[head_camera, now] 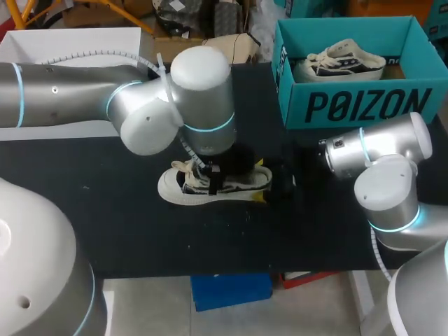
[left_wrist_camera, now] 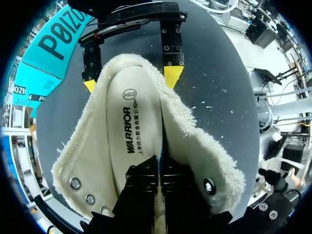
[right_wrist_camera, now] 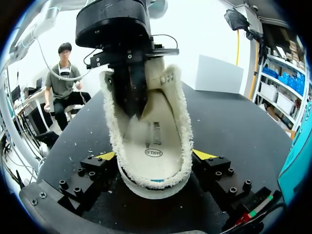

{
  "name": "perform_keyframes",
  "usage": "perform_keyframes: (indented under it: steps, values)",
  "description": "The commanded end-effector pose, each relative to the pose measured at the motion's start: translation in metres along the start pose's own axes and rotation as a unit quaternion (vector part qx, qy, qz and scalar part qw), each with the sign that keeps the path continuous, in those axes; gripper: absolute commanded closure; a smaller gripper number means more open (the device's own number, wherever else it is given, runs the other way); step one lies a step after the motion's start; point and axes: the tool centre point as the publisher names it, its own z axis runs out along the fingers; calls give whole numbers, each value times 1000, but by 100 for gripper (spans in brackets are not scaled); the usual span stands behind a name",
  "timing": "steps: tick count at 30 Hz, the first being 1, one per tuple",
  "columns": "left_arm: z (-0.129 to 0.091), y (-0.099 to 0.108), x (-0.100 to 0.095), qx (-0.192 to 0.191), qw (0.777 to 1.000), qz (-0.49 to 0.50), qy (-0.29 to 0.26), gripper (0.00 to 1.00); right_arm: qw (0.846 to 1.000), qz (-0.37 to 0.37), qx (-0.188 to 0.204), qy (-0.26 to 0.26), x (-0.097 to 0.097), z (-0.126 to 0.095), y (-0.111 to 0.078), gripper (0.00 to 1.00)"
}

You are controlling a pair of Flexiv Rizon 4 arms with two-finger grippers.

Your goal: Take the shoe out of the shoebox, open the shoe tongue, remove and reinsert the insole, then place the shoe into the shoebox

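While right end effector grips shoe, left end effector inside, printed insole.

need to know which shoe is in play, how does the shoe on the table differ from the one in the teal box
The shoe on the table stands upright, collar spread open; the shoe in the box sits inside the teal shoebox. The shoe on the table is gripped at the heel by the right gripper, with the left gripper down inside it; the shoe in the box is untouched. Both are off-white with dark stripes.
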Motion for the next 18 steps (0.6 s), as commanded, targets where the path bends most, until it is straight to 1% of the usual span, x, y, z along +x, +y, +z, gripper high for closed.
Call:
perform_keyframes:
  steps: [1,5,7,13,18]
  values:
    - [-10,3,3,18,1000,-1,19,100,1000,1,0,-1,-3,0,-3,100]
    - [-19,5,4,27,999,-5,27,100,1000,1,0,-1,-3,0,-3,100]
    - [-24,6,4,38,999,-8,28,100,1000,1,0,-1,-3,0,-3,100]
    - [-34,7,4,42,999,-9,28,100,1000,1,0,-1,-3,0,-3,100]
    - [-38,3,4,48,998,-4,28,100,1000,1,0,-1,-3,0,-3,100]
